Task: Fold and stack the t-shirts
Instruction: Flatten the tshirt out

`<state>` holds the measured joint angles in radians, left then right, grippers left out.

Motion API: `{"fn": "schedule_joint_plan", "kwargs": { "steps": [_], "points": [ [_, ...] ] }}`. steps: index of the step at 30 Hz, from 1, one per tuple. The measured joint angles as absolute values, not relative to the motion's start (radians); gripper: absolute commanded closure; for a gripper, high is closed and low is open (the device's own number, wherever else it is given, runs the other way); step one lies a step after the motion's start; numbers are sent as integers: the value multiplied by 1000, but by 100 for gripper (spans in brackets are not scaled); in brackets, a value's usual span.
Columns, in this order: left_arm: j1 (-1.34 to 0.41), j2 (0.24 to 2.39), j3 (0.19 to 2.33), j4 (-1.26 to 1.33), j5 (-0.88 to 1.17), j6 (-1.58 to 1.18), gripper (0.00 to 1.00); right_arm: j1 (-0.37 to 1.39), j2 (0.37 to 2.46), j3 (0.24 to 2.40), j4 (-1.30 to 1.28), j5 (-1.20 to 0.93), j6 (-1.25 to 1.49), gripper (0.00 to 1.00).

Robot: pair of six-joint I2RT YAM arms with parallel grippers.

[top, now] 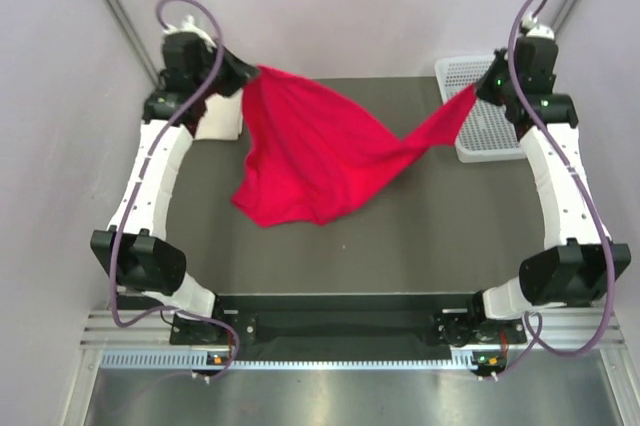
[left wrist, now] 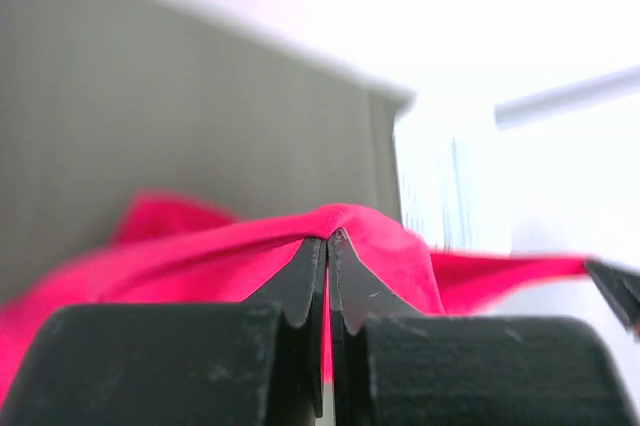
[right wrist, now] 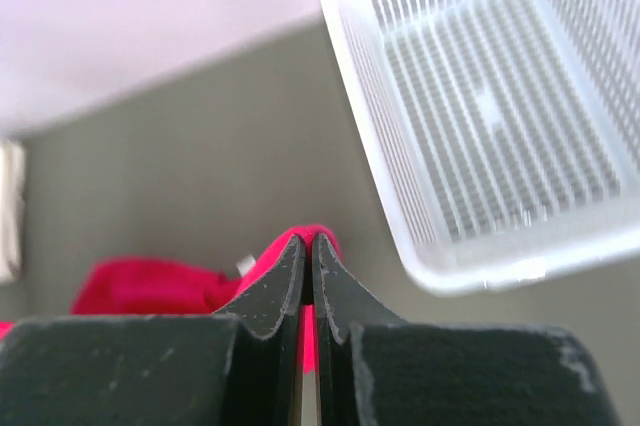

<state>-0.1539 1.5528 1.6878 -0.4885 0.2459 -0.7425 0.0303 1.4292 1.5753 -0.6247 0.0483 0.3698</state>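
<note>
The left gripper (top: 247, 74) and right gripper (top: 484, 90) are both clamped on the red shirt (top: 320, 151). It hangs between them over the far table (top: 400, 246), not yet folded. The white shirt (top: 222, 122) lies far left. I judge that folding and stacking are both left to do.

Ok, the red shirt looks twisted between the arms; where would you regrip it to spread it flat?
Probably the red shirt's loose near-left corner, from above on the near side. Both the left gripper and right gripper pinch its far edges with a twist between them, so that hanging hem is the free, flattest part.
</note>
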Motion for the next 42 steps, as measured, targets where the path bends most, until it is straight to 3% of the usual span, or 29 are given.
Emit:
{"fn": "schedule_joint_plan", "kwargs": {
  "steps": [8,13,19,26,30,36,42],
  "points": [
    [70,1611,1979,-458,307,-719,100,22,1498,1845,-537,91,404,100],
    [110,1592,2040,-419,408,-682,100,22,1421,1836,-489,92,408,100],
    [80,1439,2021,-434,451,-630,100,22,1137,1700,-424,97,355,100],
    [-69,1149,2065,-500,292,-508,100,-5,753,1645,-313,140,268,100],
    [-128,990,2075,-533,118,-455,100,12,635,1655,-275,165,239,100],
    [-163,850,2033,-512,-90,-411,100,56,654,1705,-282,170,227,100],
    [-168,907,1903,-527,-184,-401,100,65,804,1706,-263,156,233,100]
  ]
}}
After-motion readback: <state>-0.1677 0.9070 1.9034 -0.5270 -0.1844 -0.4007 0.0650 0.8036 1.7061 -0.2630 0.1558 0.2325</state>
